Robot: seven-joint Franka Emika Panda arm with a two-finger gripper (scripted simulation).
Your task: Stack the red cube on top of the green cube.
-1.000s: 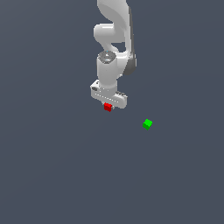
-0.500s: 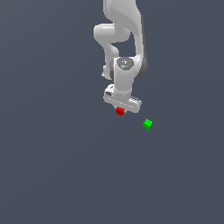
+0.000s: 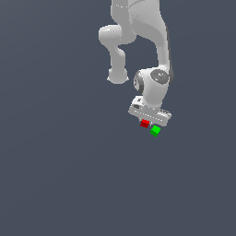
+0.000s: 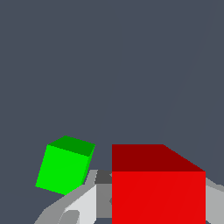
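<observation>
the white claw [image 3: 145, 121] was seen clamped on the small bright-red cube [image 3: 144, 123], held above the dark grey surface [image 3: 69, 175]. the small bright-green cube [image 3: 155, 131] lay just beside it. the carry step was judged nearly done; centring over green, then lowering, was called for.

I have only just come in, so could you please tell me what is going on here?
A single white robot arm's gripper holds the red cube between its fingers, right beside the green cube. In the wrist view the two cubes are close but apart. The red cube is not yet on the green one.
</observation>
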